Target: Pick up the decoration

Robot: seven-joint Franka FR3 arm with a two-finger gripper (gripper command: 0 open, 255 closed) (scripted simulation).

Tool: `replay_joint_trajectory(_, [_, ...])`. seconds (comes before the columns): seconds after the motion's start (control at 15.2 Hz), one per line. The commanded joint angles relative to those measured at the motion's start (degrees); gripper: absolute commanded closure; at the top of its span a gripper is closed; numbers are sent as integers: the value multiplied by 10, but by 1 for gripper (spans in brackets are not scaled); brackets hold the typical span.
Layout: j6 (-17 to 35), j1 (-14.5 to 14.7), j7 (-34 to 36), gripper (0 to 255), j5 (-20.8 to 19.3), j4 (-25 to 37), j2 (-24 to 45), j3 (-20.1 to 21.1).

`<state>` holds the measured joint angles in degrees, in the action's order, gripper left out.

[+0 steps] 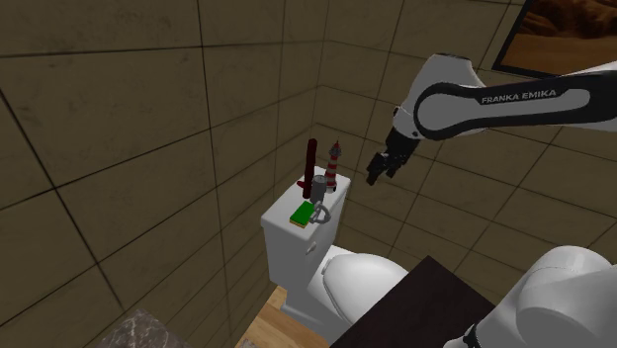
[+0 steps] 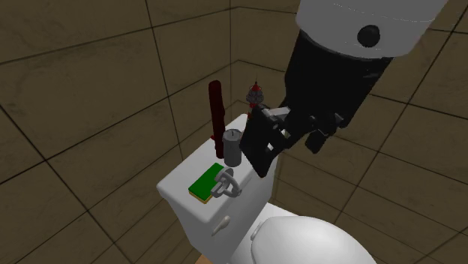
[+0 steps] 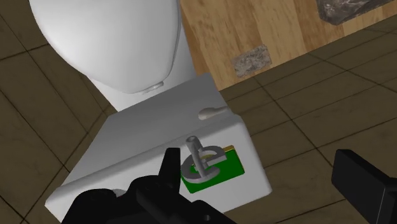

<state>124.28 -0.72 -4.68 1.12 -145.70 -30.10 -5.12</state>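
From the shoulder camera, the tool point(image 1: 379, 170) hangs in the air to the picture's right of the toilet tank point(image 1: 285, 240), tipped down toward its lid. The lid is crowded with a dark red post point(image 1: 310, 163), a striped little tower point(image 1: 334, 166), a grey canister point(image 1: 318, 187) and a green pad point(image 1: 301, 215). Half on that pad lies a small grey ring point(image 1: 318, 210) with a stub standing up from it, which I take for the decoration. It lies below the tool and toward that view's left, well apart from it, at the end of the lid away from the tower. From the second camera the tool sits in front of the lid, with the ring lower and farther from us. Down the wrist, the fingers stand wide apart with nothing in them. The ring lies flat ahead, closer to one finger than the other, so I'd expect a descent with a small sideways shift. Brown tiles cover the walls, and a wooden surface point(image 3: 267, 32) lies beside the toilet.
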Motion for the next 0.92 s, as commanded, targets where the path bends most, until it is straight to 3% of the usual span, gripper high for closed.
replay_joint_trajectory(0.0, [53,3,-9,0,7,-13,37,-8])
replay_joint_trajectory(0.46, [199,22,-63,0,61,1,190,-38])
replay_joint_trajectory(0.86, [292,37,-152,0,169,52,336,-50])
